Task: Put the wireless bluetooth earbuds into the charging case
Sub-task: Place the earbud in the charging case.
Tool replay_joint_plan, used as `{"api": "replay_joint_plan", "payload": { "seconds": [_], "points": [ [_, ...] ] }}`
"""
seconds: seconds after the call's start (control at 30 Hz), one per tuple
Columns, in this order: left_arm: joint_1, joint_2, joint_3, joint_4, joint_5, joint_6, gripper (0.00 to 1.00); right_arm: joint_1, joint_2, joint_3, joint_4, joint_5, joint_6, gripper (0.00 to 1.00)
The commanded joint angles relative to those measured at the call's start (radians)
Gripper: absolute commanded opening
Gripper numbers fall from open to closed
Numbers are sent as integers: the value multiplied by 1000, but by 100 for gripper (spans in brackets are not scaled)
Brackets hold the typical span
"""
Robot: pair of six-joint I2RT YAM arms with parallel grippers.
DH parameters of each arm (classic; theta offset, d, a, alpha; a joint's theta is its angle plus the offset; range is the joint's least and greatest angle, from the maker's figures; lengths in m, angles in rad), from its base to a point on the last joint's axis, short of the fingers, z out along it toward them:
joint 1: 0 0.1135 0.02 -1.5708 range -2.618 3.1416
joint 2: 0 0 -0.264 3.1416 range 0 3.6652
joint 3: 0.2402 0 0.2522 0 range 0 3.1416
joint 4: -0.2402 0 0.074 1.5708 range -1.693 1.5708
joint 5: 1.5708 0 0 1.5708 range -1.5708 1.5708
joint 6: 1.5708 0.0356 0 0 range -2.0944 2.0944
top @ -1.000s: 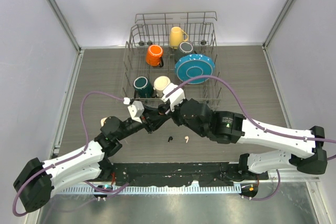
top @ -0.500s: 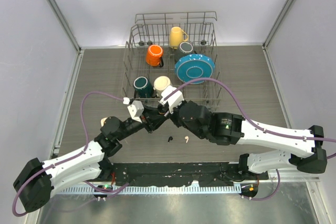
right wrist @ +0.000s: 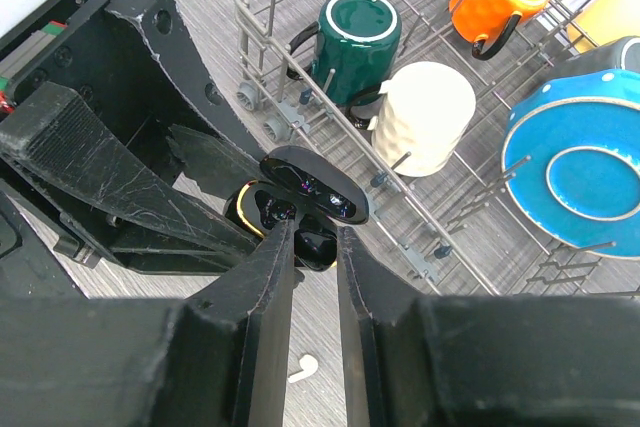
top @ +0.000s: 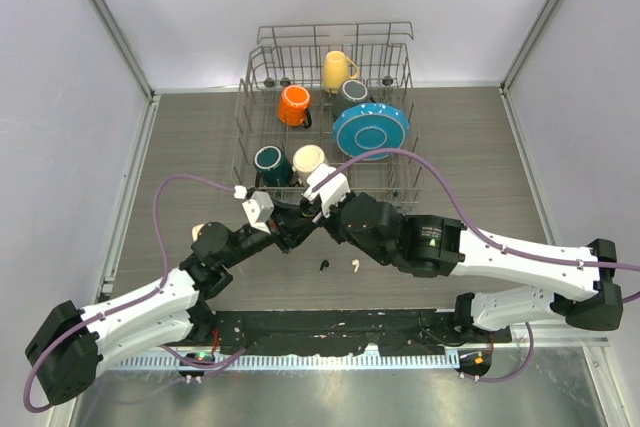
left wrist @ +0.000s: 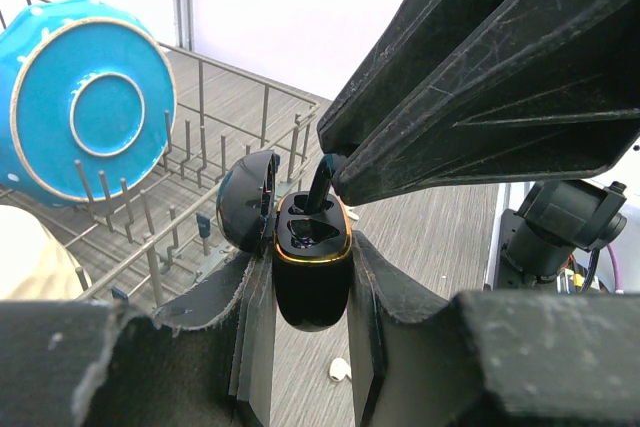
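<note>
Right arm's wrist has crept a touch toward the left arm over the last second, and little else has shifted; the left gripper (left wrist: 311, 259) is clamped from both sides on the black, gold-rimmed charging case (left wrist: 312, 302), holding it up above the table (top: 460, 147) with its lid (left wrist: 247, 209) swung open toward the dish rack (top: 335, 44); the right gripper (right wrist: 312, 245) comes down from above, jaws pinched narrow on the held black earbud (left wrist: 319, 185), gripped by its stem; that earbud's lower end sits right at the mouth of the case, apparently just entering one of the wells, though from the left wrist view I can't say it is fully seated; so, by my reading, we're mid-insertion on this one; down on the table, just in front of the two grippers, a loose black earbud (top: 322, 266) and a loose white earbud (top: 354, 267) lie near each other, untouched, and both are yet to go in; a fourth earbud I can't find anywhere, and the wells are too dark to tell whether one is already housed; call it early in the job, with the first visible insertion not yet finished and at least two pickups left.
</note>
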Motion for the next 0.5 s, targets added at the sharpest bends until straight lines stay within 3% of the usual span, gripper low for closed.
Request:
{"api": "replay_joint_plan", "payload": {
  "seconds": [0.0,0.23,0.47],
  "points": [
    [2,-20,17,158,-9,16,0,9,1,-11,-34,-22,18,1],
    [2,-21,16,160,25,18,0,8,-20,-7,-20,82,29,1],
    [2,-30,12,158,104,18,0,-3,-25,35,-35,31,-6,1]
  ]
}}
